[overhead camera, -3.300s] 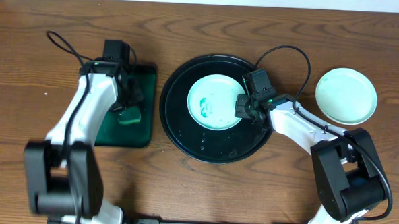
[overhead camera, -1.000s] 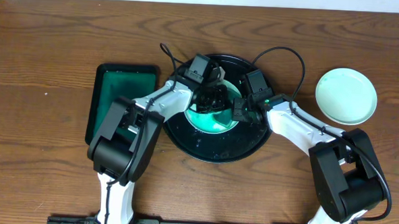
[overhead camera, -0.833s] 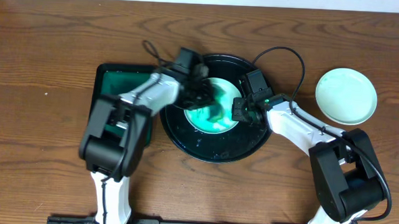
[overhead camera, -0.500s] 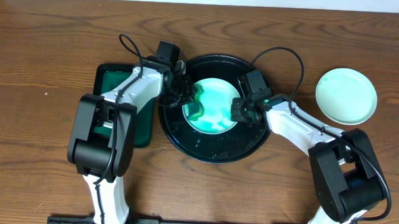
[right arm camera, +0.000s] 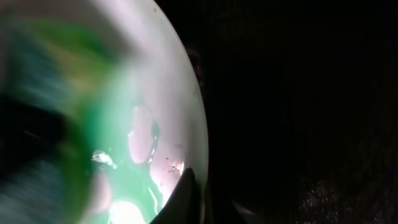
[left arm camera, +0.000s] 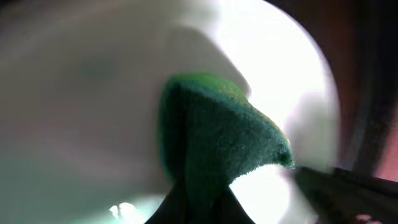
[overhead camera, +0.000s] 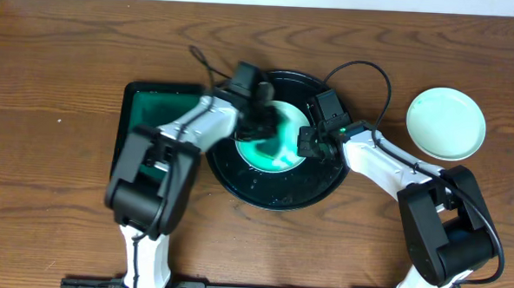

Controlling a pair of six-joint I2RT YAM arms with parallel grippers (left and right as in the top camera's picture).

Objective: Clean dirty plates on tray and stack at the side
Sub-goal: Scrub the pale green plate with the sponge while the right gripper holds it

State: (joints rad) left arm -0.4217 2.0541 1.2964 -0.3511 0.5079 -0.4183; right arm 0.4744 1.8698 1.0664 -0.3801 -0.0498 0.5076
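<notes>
The green tray [overhead camera: 141, 122] lies toward the desk's [overhead camera: 52, 66] left edge, and no sponge shows on it. The left gripper [overhead camera: 263, 129], blurred in the overhead view, is over the left half of the tray [overhead camera: 277, 190]. It is clenched on the sponge [left arm camera: 217, 143] and presses it flat onto the plate [overhead camera: 289, 132].

That plate sits in the middle of the tray, slightly toward the far rim. Wet teal smears cover its left and lower parts, so I judge it mid-scrub and not yet clean. The right gripper [overhead camera: 308, 144] is clamped on the plate's right rim, seemingly holding it in place against the wiping.

The side plate [overhead camera: 446, 124] rests on the desk off the tray, near the right edge. It looks pale and clean. Whether it is one plate or a stack of them, I cannot tell.

By my reckoning at least one plate is done and set aside. The one on the tray needs more wiping and then a move to the side pile. No other dirty plate is in view.
</notes>
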